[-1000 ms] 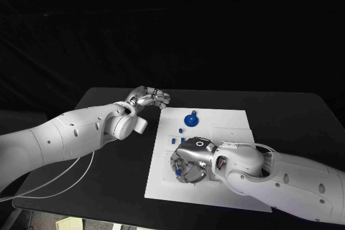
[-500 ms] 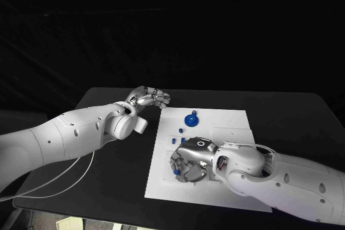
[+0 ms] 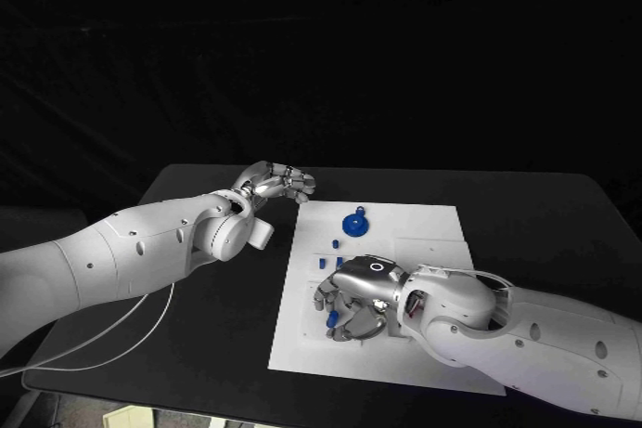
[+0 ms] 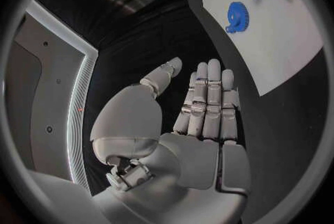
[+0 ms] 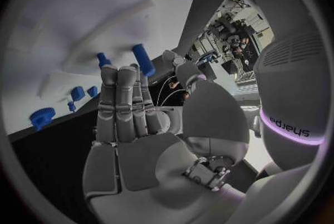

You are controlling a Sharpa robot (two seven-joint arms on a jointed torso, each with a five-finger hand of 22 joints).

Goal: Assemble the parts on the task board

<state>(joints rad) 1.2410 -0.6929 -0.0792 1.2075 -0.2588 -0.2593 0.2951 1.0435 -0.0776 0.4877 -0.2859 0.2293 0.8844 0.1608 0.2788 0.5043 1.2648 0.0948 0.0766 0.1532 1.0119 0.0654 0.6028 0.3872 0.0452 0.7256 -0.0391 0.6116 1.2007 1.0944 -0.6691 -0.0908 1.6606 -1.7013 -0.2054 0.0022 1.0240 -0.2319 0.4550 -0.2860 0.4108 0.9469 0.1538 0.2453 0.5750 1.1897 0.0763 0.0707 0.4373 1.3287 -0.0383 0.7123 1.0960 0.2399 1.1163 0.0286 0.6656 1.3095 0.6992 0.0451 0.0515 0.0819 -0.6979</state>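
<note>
White task board (image 3: 402, 226) sits mid-table (image 3: 535, 214). Blue gear-shaped part (image 3: 354, 224) stands at its far end; small blue parts (image 3: 332, 258) lie just nearer. Right hand (image 3: 356, 303) hovers low over board's near-left area, fingers together and extended beside a blue peg (image 5: 143, 60); can't tell if it's gripped. "sharpa" printed on right wrist (image 5: 289, 122). Left hand (image 3: 277, 182) off board's far-left corner, fingers straight, holding nothing.

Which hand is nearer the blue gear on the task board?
Left. The left hand hovers off the task board, beside the blue gear; the right hand works farther down the board.
</note>
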